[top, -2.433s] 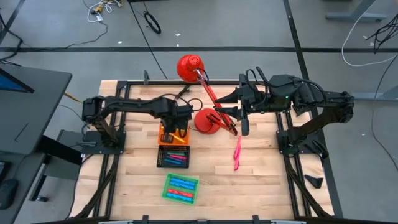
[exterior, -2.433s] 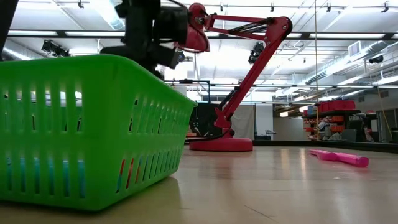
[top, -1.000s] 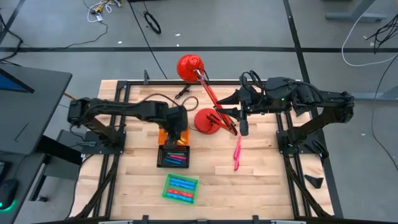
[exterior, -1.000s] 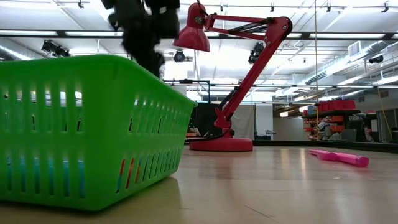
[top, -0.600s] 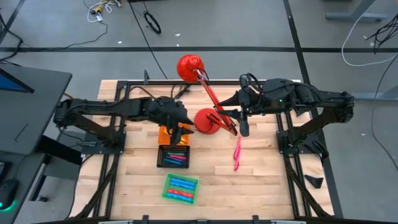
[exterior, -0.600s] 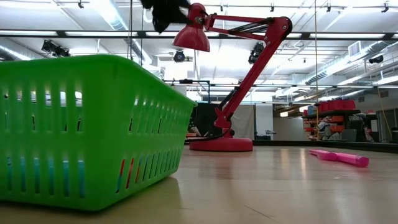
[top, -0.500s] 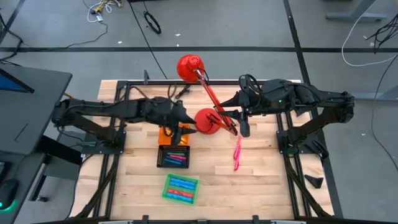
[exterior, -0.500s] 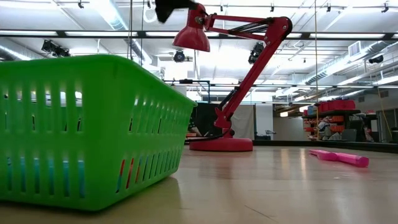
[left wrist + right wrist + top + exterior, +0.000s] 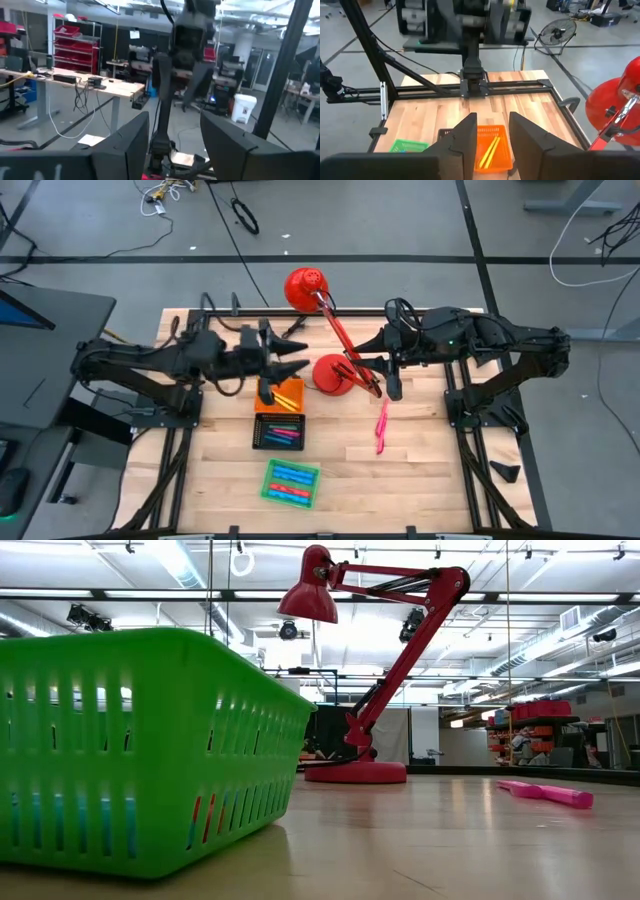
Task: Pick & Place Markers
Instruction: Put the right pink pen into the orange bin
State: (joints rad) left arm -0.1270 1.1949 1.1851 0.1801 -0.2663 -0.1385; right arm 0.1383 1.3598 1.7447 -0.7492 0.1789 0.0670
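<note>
Markers (image 9: 287,434) lie sorted in three trays; pink ones (image 9: 381,426) loose on desk (image 9: 420,470). Low view: green tray (image 9: 140,750) hides most. Your left tool (image 9: 288,363), released and empty, has swung up from the orange tray (image 9: 284,397); right tool (image 9: 392,388) released, unmoved.

Overhead looks down; low camera (table-level) faces roomward.

table (image 9: 420,470): pale wood planks, smooth | green tray (image 9: 130,750): slotted glossy plastic | lamp (image 9: 400,650): glossy red
</note>
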